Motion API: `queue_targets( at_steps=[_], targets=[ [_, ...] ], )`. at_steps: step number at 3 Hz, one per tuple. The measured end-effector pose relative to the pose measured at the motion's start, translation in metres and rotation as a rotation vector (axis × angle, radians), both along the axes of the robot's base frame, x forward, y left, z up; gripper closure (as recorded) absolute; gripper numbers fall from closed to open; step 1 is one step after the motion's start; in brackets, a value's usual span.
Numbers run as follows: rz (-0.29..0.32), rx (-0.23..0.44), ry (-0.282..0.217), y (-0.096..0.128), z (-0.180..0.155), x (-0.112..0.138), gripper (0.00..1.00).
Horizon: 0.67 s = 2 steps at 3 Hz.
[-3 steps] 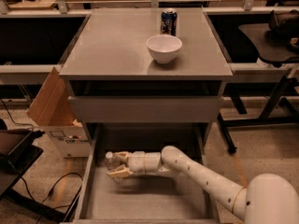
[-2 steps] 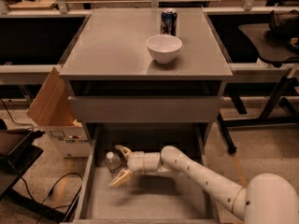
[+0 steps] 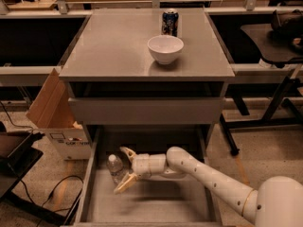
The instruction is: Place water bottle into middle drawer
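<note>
So my gripper is down in the lower middle of the frame, inside the pulled-out middle drawer, with the fingers spread wide apart and not clamped on anything. The water bottle is standing upright on the drawer floor, over by the left wall near the back, right at the mouth of my open fingers. One finger sits just above and behind it and the other angles down in front; I honestly can't say if either one touches it. Apart from the bottle and my arm, the drawer floor is just bare gray. Up on the cabinet top there's a white bowl, nothing visible inside it from here, and a blue soda can just behind it toward the upper middle. The drawer above is shut. A cardboard box sits open at left.
</note>
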<state>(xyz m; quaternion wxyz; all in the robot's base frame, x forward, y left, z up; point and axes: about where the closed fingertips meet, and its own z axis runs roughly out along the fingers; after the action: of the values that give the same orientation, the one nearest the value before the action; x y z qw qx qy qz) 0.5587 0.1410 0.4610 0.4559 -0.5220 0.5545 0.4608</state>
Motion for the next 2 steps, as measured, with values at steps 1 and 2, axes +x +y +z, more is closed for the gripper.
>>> queue_targets(
  at_steps=[1,2],
  targets=[
    [0.047,-0.063,0.012,-0.036,0.027,-0.031,0.00],
    [0.040,-0.173,0.024,-0.077,0.063,-0.066,0.00]
  ],
)
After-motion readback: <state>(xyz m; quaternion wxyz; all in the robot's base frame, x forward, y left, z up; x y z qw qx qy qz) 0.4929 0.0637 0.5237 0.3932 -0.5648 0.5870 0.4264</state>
